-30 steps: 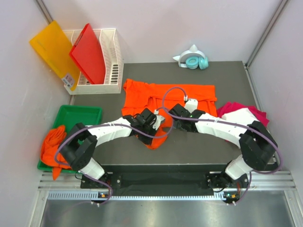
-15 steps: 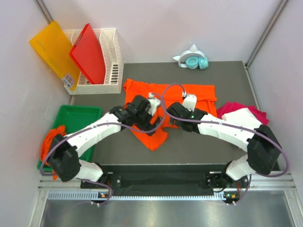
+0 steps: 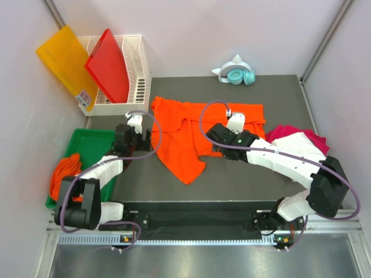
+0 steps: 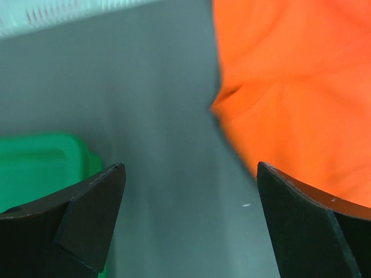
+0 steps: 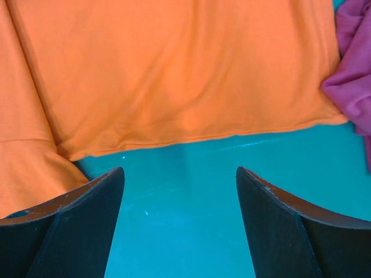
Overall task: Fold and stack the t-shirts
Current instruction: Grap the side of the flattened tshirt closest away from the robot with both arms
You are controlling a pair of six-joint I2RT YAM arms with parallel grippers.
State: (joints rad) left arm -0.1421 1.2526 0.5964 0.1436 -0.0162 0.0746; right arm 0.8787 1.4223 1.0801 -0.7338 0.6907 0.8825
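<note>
A bright orange t-shirt (image 3: 191, 124) lies partly folded on the dark table, with a flap pointing toward the near edge. My left gripper (image 3: 135, 120) hovers open off the shirt's left edge. In the left wrist view its gripper (image 4: 191, 174) has only bare table between the fingers, with the orange shirt (image 4: 301, 87) to the right. My right gripper (image 3: 233, 124) is open over the shirt's right half. In the right wrist view the gripper (image 5: 179, 174) stands just short of the orange shirt's hem (image 5: 174, 69). A magenta-pink t-shirt (image 3: 316, 139) lies at the right, partly under the right arm, and shows as a pink fold (image 5: 353, 75).
A green tray (image 3: 95, 142) at the left edge holds a crumpled orange shirt (image 3: 64, 174); the tray's corner (image 4: 40, 162) shows beside my left finger. A white basket (image 3: 136, 69) at the back left holds a red board (image 3: 109, 63) and a yellow-orange board (image 3: 64, 61). Teal headphones (image 3: 239, 75) sit at the back.
My left gripper opened, let go of the orange shirt at the table's middle, and swung left toward the green tray. My right gripper rose.
</note>
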